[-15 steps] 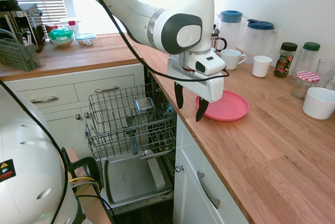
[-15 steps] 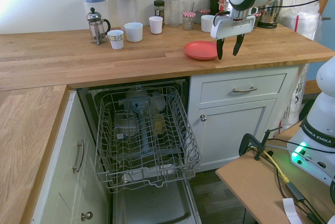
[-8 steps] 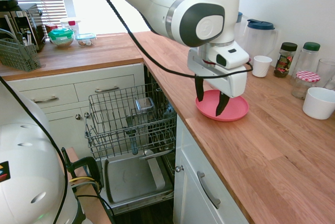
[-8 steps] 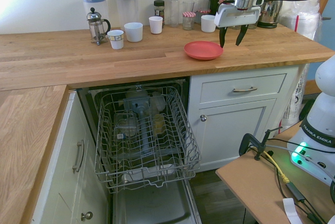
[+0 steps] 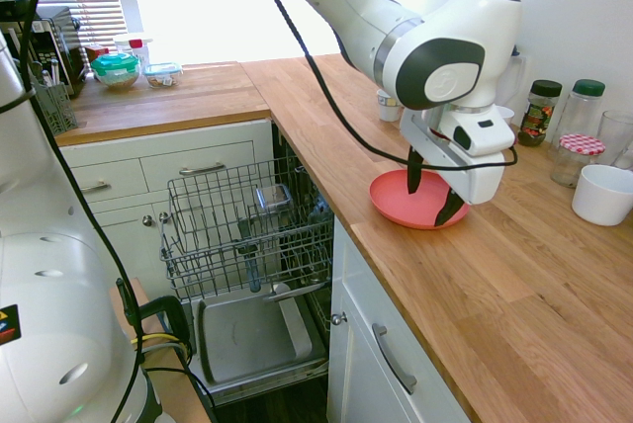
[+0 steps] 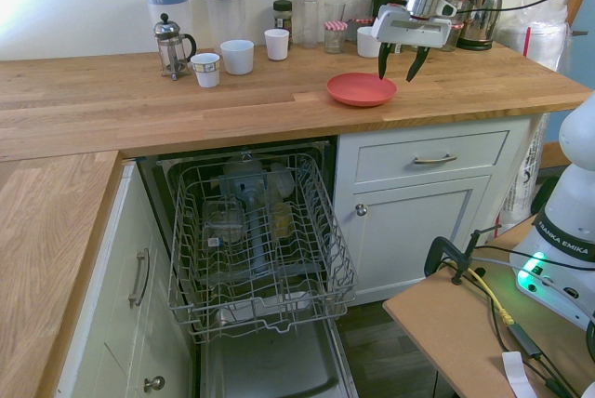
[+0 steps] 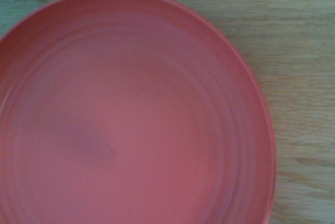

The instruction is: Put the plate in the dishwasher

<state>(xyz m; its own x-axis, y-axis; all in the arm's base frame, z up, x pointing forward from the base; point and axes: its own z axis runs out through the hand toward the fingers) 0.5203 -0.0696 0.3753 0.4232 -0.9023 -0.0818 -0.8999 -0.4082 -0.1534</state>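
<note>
Nothing done yet: plate flat on desk, directly under end effector, spread wide, empty, above its right rim. Left: grasping, lifting, carrying down to dishwasher rack.

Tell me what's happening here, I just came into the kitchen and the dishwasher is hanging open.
The white robot arm holds its tool open just above the round coral-pink plastic plate, which lies flat on the wooden countertop. Nothing is gripped yet. The built-in dishwasher beneath the counter has its grey wire rack pulled out, waiting for the plate.
</note>
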